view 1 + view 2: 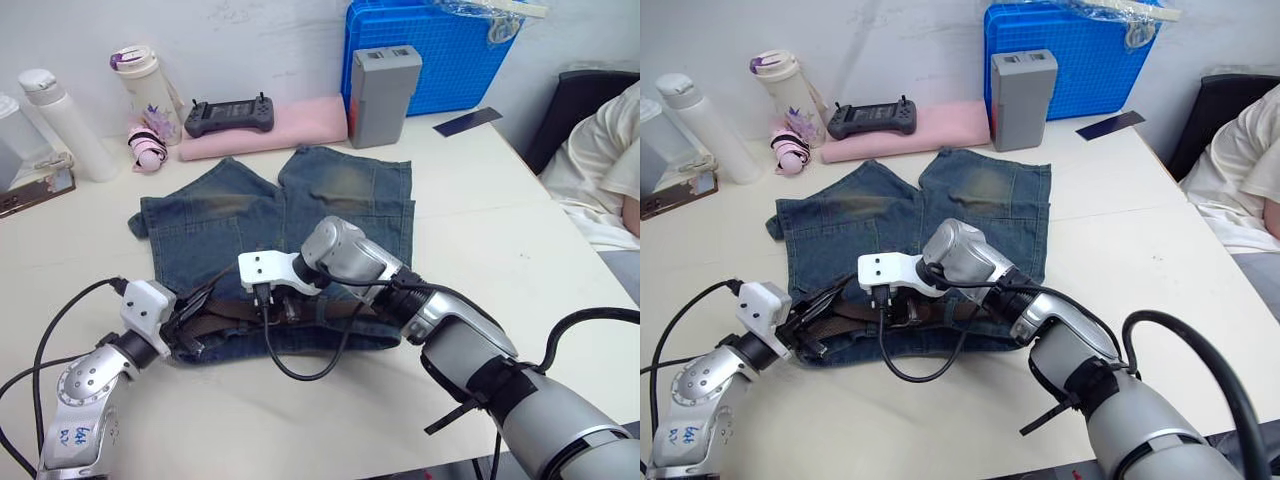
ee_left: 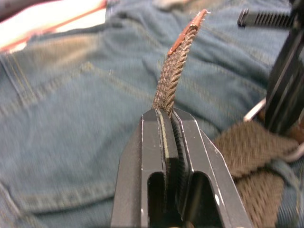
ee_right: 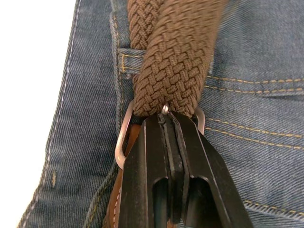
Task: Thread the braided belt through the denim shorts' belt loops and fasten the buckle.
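Note:
The denim shorts [image 1: 250, 215] lie flat on the white table, waistband toward me. Along the waistband runs the braided belt [image 1: 230, 318]. My left gripper [image 2: 165, 114] is shut on the belt's free end, and the strap rises edge-on from the fingers to its tan tip [image 2: 190, 31]. My right gripper [image 3: 166, 116] is shut at the silver buckle [image 3: 122, 142], where the brown braid [image 3: 175, 52] comes through the frame. A belt loop [image 3: 126, 59] sits just beside the braid. In the eye views, the left gripper [image 1: 185, 335] is at the waistband's left end and the right gripper [image 1: 272, 305] near its middle.
A pink folded cloth [image 1: 300, 125] with a black controller [image 1: 228, 116] lies behind the shorts. A grey box [image 1: 382, 95] and a blue crate [image 1: 440, 50] stand at the back, bottles [image 1: 65, 120] at the back left. A person [image 1: 605, 165] sits at the right. A black cable [image 1: 300, 370] loops over the waistband.

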